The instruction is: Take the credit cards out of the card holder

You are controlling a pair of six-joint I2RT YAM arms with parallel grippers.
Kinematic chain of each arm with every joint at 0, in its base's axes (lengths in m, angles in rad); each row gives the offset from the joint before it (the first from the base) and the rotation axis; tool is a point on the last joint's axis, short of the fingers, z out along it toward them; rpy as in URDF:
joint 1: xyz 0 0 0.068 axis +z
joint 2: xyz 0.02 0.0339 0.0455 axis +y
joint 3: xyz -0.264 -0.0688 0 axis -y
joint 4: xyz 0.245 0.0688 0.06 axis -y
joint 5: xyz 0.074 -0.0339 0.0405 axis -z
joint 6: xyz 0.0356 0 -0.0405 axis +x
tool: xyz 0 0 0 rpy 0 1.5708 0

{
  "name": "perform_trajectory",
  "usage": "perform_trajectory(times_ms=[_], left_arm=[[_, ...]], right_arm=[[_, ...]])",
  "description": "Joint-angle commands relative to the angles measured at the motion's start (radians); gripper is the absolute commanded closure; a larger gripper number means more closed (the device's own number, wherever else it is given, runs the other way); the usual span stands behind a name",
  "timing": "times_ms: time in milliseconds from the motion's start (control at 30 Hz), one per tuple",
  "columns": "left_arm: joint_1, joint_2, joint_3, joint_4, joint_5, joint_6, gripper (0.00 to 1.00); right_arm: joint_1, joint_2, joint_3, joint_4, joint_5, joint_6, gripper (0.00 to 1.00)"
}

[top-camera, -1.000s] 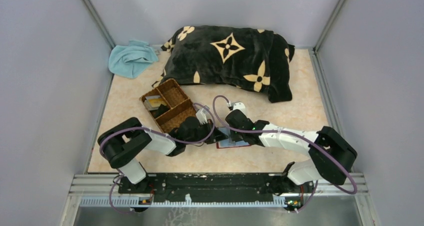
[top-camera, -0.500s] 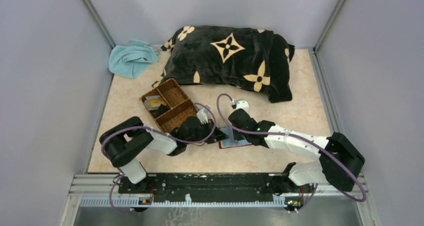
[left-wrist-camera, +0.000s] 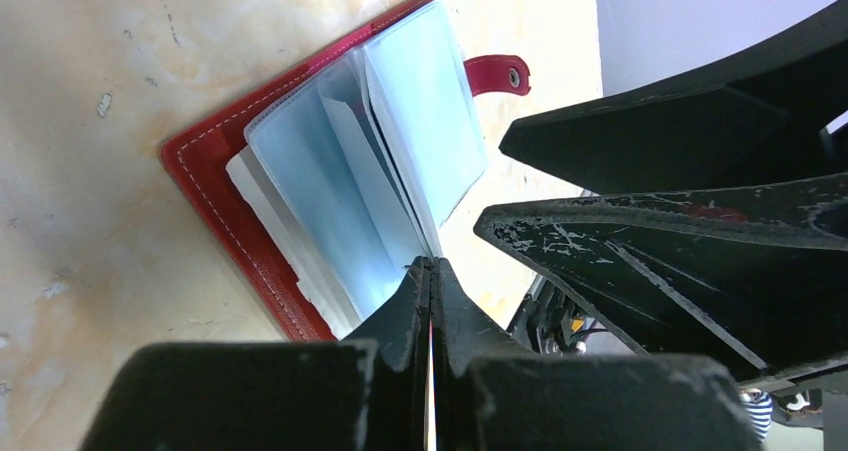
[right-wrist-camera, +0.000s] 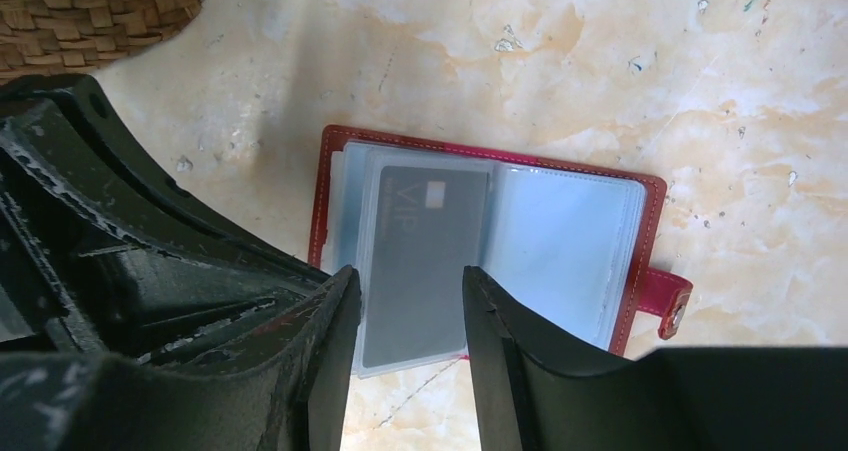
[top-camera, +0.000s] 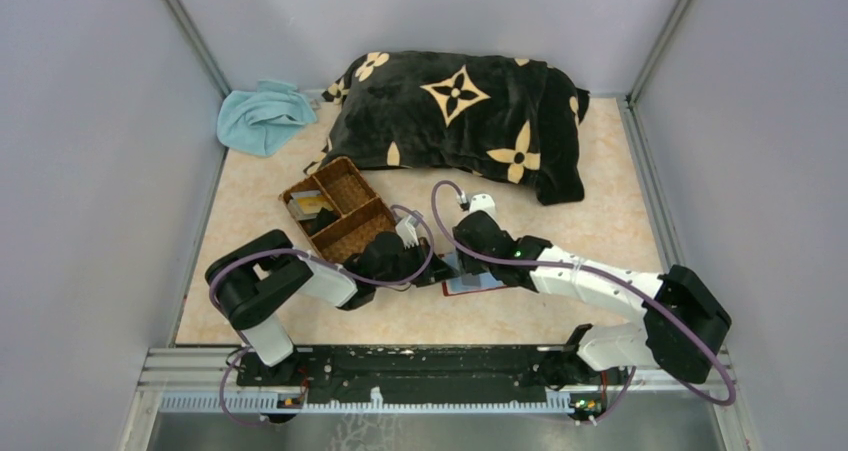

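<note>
A red card holder (top-camera: 473,284) lies open on the table between the two grippers, its clear sleeves (left-wrist-camera: 420,121) fanned up and its snap tab (left-wrist-camera: 497,73) out to the side. My left gripper (left-wrist-camera: 432,271) is shut on the edge of one clear sleeve, holding that page upright. My right gripper (right-wrist-camera: 405,296) hangs open just above the holder, apart from it. A grey VIP card (right-wrist-camera: 420,251) in its sleeve lies below the gap between the fingers. In the top view the left gripper (top-camera: 428,271) and right gripper (top-camera: 462,263) sit close together over the holder.
A wicker basket (top-camera: 335,211) with compartments, holding a few cards, stands just behind the left gripper; its corner (right-wrist-camera: 90,16) shows in the right wrist view. A black patterned pillow (top-camera: 460,121) and a blue cloth (top-camera: 262,116) lie at the back.
The right arm rose a little and its gripper opened over the holder. The left arm shifted slightly right, still at the holder.
</note>
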Motion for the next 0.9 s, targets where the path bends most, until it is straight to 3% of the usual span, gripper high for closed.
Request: perform_trajectory(times_ms=[0,867], left_arm=[[-0.002,0.001,0.02,0.043,0.01,-0.005,1.0],[-0.002,0.002,0.044,0.016,0.007,0.001,1.0]], right_arm=[[0.008,0.022,0.066,0.025,0.002,-0.022,0.57],[-0.017,0.118,0.081,0.037,0.007,-0.056,0.56]])
